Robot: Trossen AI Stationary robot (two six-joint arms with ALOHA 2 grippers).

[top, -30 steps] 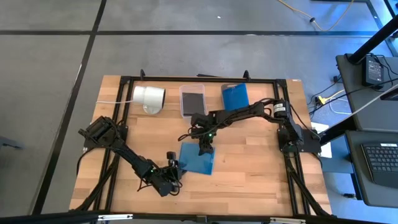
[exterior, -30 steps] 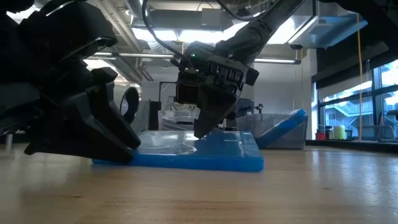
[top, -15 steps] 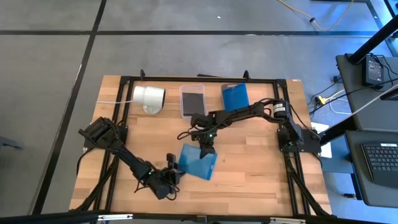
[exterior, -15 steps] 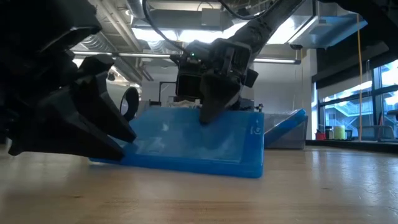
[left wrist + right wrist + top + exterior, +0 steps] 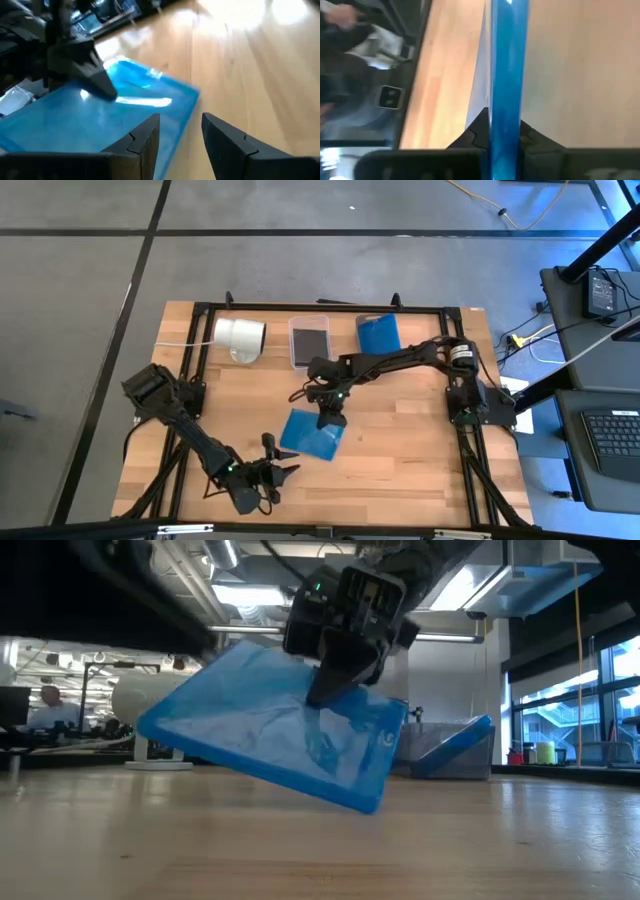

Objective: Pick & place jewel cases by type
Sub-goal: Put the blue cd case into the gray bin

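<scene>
Blue jewel case [image 5: 280, 730] now off table [image 5: 480, 840]

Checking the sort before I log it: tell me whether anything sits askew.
The blue jewel case hangs tilted off the table, pinched at one edge by the right pincer. Another blue case leans askew in its tray.

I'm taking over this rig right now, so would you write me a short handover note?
Right gripper: shut on a blue jewel case, lifted tilted off the table.
Left gripper: open, empty, beside that case near the front edge.
Another blue case leans in the right bin at the back; a dark case lies in the clear bin beside it.
Left: carry the held case to the blue bin. Other cases are in the bins.
</scene>
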